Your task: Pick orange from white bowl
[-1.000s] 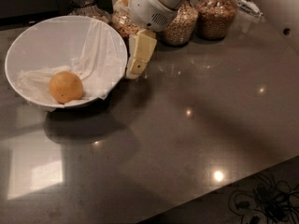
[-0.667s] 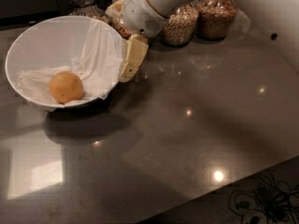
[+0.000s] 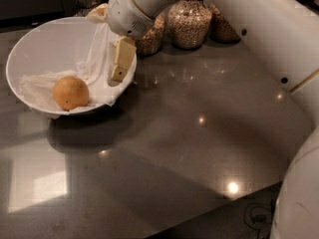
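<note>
Resting in the white bowl point(image 3: 29, 45): orange point(image 3: 71, 92), gripper point(image 3: 118, 72) near

The orange lies on white cloth point(image 3: 39, 85) in the lower part of the bowl, at the left of the frame. The gripper hangs over the bowl's right rim, up and right of the orange, apart from it; it is open. Glass jars point(image 3: 188, 21) stand behind on the dark counter point(image 3: 199, 148).

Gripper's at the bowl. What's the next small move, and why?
Probably slide the gripper leftward in the camera view until it is above the orange. It hangs over the right rim of the white bowl, while the orange lies apart on the cloth, so descending here would likely miss.
</note>
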`<state>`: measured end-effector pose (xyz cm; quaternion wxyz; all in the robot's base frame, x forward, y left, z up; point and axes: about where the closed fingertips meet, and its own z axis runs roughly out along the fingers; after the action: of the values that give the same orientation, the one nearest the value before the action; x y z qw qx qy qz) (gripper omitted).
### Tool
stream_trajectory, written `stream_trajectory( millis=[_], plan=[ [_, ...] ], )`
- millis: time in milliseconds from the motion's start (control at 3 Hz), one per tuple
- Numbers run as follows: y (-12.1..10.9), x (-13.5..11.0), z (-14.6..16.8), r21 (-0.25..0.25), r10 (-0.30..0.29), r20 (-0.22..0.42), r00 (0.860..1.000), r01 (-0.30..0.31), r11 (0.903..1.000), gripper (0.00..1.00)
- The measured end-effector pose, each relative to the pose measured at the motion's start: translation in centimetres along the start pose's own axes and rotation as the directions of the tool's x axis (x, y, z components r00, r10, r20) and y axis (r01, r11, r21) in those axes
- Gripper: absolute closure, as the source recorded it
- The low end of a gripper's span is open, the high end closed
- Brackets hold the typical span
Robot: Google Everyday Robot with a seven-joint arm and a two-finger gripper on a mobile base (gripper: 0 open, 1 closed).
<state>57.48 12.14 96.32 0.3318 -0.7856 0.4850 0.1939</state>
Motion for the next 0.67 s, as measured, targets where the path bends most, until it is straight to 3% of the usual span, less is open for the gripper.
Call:
stream_trajectory(
  millis=[333, 667],
  plan=[
    [-0.24, -1.21, 1.11, -0.059, -0.042, 0.033, 0.999, 0.044, 0.9973, 0.0],
    [-0.24, -1.24, 1.14, -0.06, -0.043, 0.034, 0.999, 0.045, 0.9972, 0.0]
  ],
)
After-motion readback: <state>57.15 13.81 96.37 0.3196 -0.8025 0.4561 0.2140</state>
